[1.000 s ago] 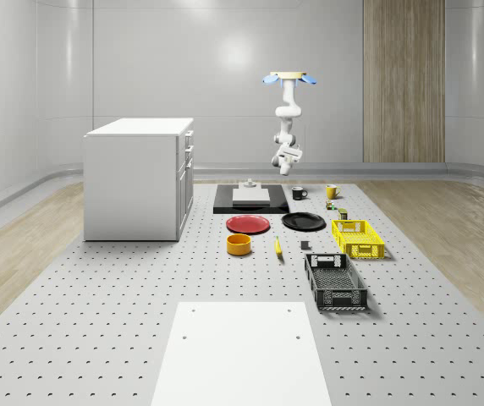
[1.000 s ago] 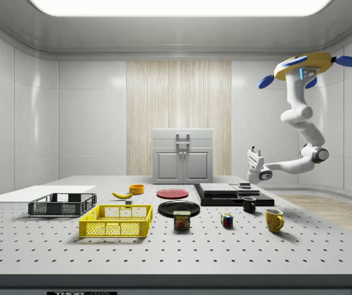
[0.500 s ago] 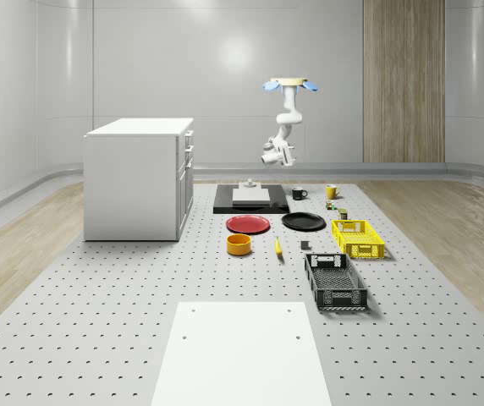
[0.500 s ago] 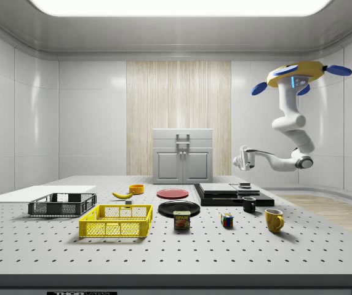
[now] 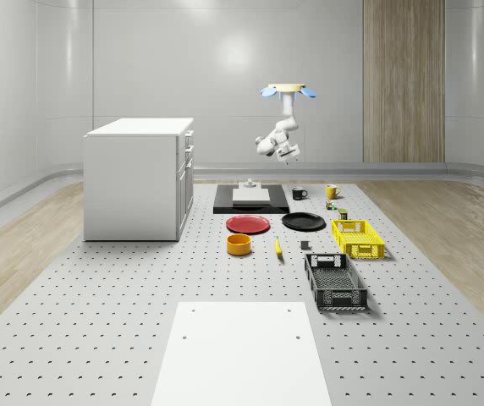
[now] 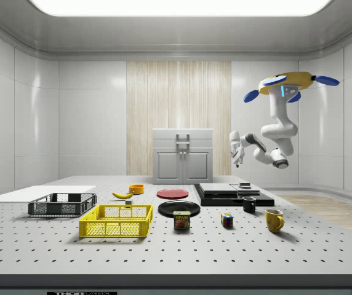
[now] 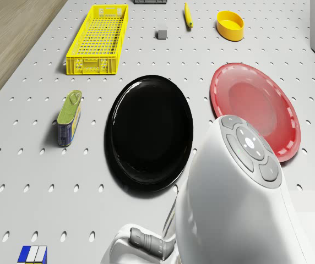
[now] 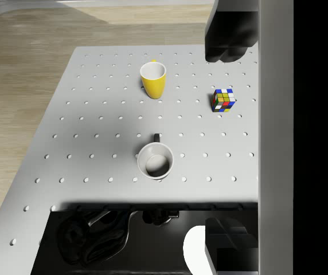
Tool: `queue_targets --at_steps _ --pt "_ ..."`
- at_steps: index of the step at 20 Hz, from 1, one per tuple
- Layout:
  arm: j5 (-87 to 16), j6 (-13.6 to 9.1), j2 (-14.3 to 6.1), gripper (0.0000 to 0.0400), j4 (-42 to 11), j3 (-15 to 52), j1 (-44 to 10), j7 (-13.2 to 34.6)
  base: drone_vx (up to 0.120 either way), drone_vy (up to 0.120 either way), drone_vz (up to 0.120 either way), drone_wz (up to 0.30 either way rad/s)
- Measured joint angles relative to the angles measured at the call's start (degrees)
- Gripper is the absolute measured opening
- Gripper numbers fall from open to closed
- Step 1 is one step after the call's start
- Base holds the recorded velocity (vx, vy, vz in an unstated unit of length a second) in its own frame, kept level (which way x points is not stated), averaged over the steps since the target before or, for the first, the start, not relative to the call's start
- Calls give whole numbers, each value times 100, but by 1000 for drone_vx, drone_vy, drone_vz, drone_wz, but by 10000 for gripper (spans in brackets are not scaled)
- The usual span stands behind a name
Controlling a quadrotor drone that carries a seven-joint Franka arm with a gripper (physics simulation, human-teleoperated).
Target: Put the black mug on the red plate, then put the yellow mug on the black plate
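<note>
The black mug (image 5: 299, 193) (image 6: 248, 204) (image 8: 155, 161) stands upright on the table beside a black slab. The yellow mug (image 5: 332, 191) (image 6: 274, 220) (image 8: 153, 79) is a little way beyond it. Nearer the table's middle lie the red plate (image 5: 249, 224) (image 7: 256, 110) and the black plate (image 5: 303, 222) (image 7: 149, 129), side by side and both bare. The drone (image 5: 287, 90) (image 6: 285, 83) hovers high over the far end of the table, near the mugs. Its arm is folded, and the gripper (image 5: 286, 150) (image 6: 234, 147) (image 8: 233, 143) hangs well above the slab. It is open and holds nothing, looking down on both mugs.
A white cabinet (image 5: 140, 178) stands at the whole-scene view's left. The black slab (image 5: 250, 199) carries small items. A Rubik's cube (image 8: 223, 99), a can (image 7: 69, 117), a yellow basket (image 5: 358, 238), a black basket (image 5: 335, 281), an orange bowl (image 5: 239, 244) and a banana (image 5: 277, 246) are spread over the table.
The drone has drifted toward the side view's left. The arm has folded up, lifting the gripper and carrying it the same way. Mugs and plates have not moved.
</note>
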Motion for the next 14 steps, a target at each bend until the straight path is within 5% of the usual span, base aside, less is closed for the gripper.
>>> queue_targets --at_steps 5,14 --pt "-562 -383 -296 400 -194 436 -880 578 -8 0 -120 0" --pt "-709 -473 -672 400 -244 749 -1496 1000 -120 0 -120 0"
